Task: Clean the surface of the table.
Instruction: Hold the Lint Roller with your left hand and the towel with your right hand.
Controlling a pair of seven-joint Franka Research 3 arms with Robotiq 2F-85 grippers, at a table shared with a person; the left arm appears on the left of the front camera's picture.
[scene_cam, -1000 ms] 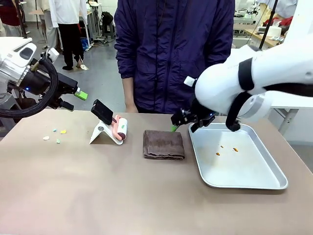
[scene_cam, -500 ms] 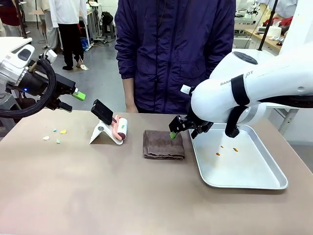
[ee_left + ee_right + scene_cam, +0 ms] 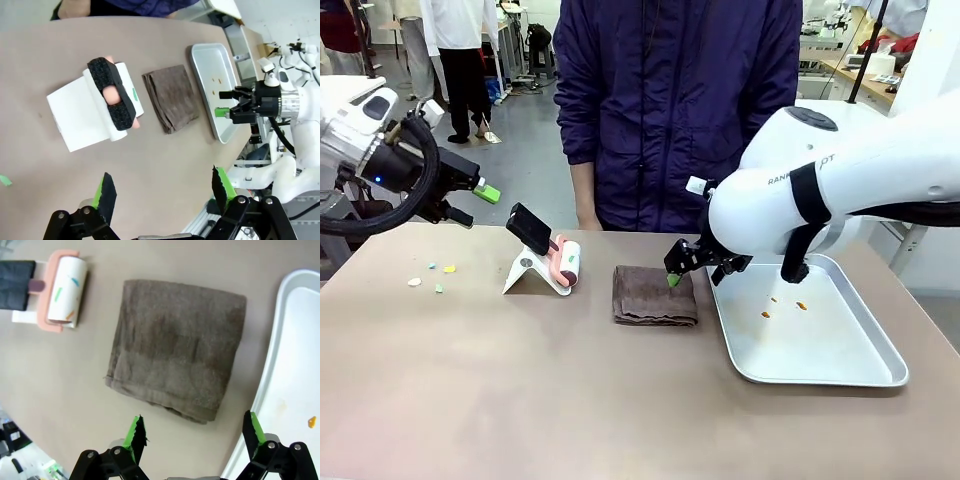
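Above the taupe table (image 3: 520,380) the right tool (image 3: 692,270) hangs spread over a towel (image 3: 655,295); left tool (image 3: 472,203) spread too.

folded brown towel (image 3: 655,295) between lint roller (image 3: 567,263) on white stand (image 3: 525,272) and metal tray (image 3: 840,345); coloured scraps (image 3: 432,275) far left.

Robotics lab, we reckon. Two white robot arms, the left arm (image 3: 360,115) and the right arm (image 3: 850,175), stand at a brown table (image 3: 520,400) with a person (image 3: 670,110) in a dark jacket standing across it. Behind, we note a bare grey floor (image 3: 525,150), someone in a white coat (image 3: 455,25), and a workbench (image 3: 850,70) loaded with gear, far right.
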